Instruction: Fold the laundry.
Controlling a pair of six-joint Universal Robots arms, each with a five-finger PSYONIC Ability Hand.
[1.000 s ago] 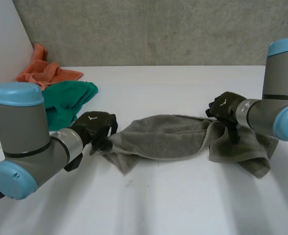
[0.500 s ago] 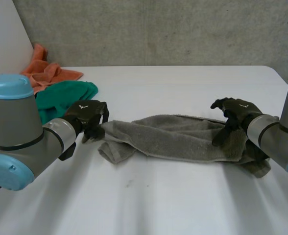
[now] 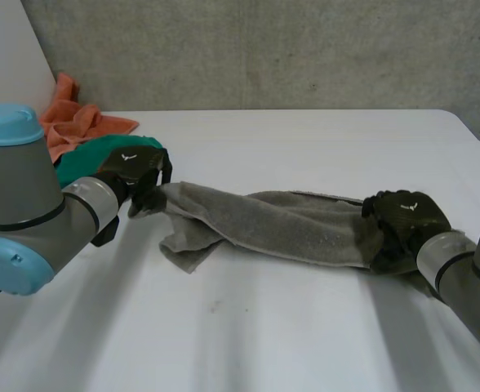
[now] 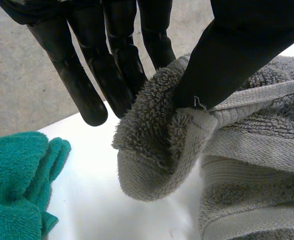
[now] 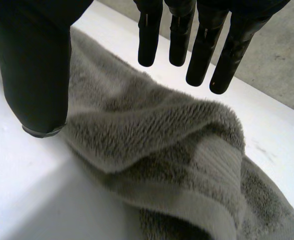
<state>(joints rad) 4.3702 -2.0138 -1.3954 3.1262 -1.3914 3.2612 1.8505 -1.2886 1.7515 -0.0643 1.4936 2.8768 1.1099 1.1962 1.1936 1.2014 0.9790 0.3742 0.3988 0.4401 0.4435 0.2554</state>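
Across the tabletop [image 3: 305,155]: grey towel [image 3: 281,229], long axis hand to hand.
My left hand [image 3: 138,175]: thumb and fingers pinch its left corner.
My right hand [image 3: 403,222]: fingers straight over right end, holding nothing.

The place looks like a robot test lab, not a home. A plain white table [image 3: 305,147] stands against a bare grey concrete wall [image 3: 264,49]. A left arm [image 3: 28,196] and a right arm [image 3: 468,273], grey with light-blue caps, reach over it. A grey towel [image 3: 281,224] stretches between the fingers of the left hand [image 3: 138,175] and the right hand [image 3: 403,220]. A green cloth [image 3: 85,155] lies just beside the left fingers, with an orange cloth [image 3: 77,122] beyond it.
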